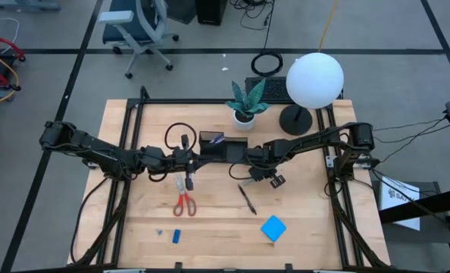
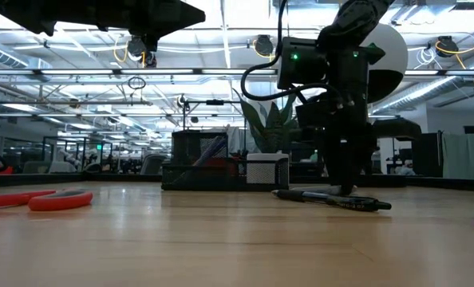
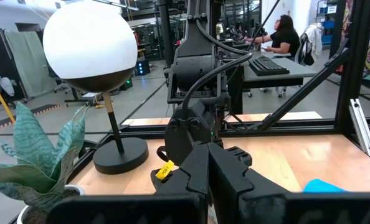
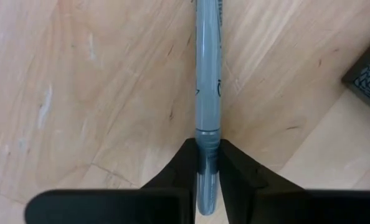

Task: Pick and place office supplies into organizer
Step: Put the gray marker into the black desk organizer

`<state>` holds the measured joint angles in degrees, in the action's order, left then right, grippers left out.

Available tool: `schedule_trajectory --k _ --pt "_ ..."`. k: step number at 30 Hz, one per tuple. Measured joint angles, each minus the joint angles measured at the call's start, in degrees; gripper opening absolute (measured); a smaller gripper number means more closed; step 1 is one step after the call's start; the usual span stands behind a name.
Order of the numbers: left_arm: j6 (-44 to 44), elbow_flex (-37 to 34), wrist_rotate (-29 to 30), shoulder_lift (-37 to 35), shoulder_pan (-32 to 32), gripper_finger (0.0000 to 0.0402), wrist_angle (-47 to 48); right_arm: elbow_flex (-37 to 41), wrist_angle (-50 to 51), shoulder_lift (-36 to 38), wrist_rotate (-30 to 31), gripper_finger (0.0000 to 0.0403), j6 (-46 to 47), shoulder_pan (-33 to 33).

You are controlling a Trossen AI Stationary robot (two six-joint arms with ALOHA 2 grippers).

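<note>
One grey pen [image 4: 208, 93] pinched in right gripper [image 4: 208, 163] jaws, on table [image 4: 98, 93]

Grey tiled floor [image 1: 51, 83] with dark seams around pale wooden table top [image 1: 308, 220]. Blue-grey swivel office chair [image 1: 138, 30] beyond far edge. White globe lamp on round black base [image 1: 314, 80], green potted plant in white pot [image 1: 245, 102]. Seated person at keyboard desk [image 3: 283, 38]. Ceiling strip lights [image 2: 77, 100].

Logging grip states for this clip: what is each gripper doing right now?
Left gripper: shut, empty, raised above the table.
Right gripper: shut on the grey pen, which lies on the table.
</note>
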<state>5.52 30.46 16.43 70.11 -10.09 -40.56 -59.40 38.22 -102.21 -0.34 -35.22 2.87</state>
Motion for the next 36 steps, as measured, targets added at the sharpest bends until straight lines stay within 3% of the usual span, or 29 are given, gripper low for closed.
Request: schedule_trajectory --k 6,22,29,36 --pt "0.00 0.00 -0.02 0.00 0.00 0.0008 0.00 0.00 0.12 1.17 0.31 0.0034 0.01 0.00" --pt "0.23 0.00 -1.77 0.00 -0.02 0.0013 -0.02 0.20 1.53 12.69 0.32 0.0034 3.05 0.02" --pt "1.40 0.00 -1.93 0.00 -0.02 0.0077 0.02 0.13 1.07 14.49 0.24 0.0035 5.90 -0.18" --pt "-0.26 0.00 -1.13 0.00 0.00 0.0155 0.09 0.11 -5.58 14.51 -0.37 0.0035 10.20 -1.98"
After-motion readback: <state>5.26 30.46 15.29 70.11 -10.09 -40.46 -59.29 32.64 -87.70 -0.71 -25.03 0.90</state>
